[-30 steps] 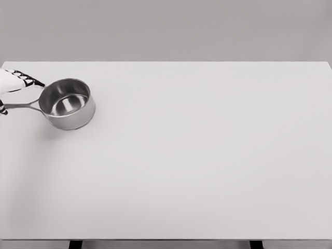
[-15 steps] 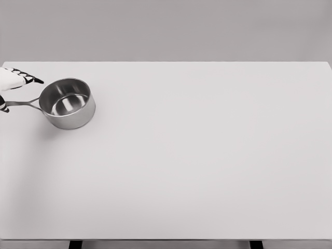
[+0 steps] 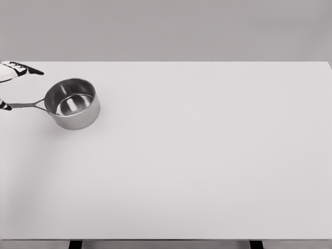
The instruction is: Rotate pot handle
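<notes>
At the table's [image 3: 207, 166] nine o'clock edge, my left hand [image 3: 11, 72] (mostly cropped) meets the saucepan [image 3: 73, 104] handle [image 3: 23, 105]; finger state unclear.

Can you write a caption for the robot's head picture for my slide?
A steel pot on a white table, its handle pointing left toward the robot's left hand.

No legible txt, labels, nos. or signs anywhere
</notes>
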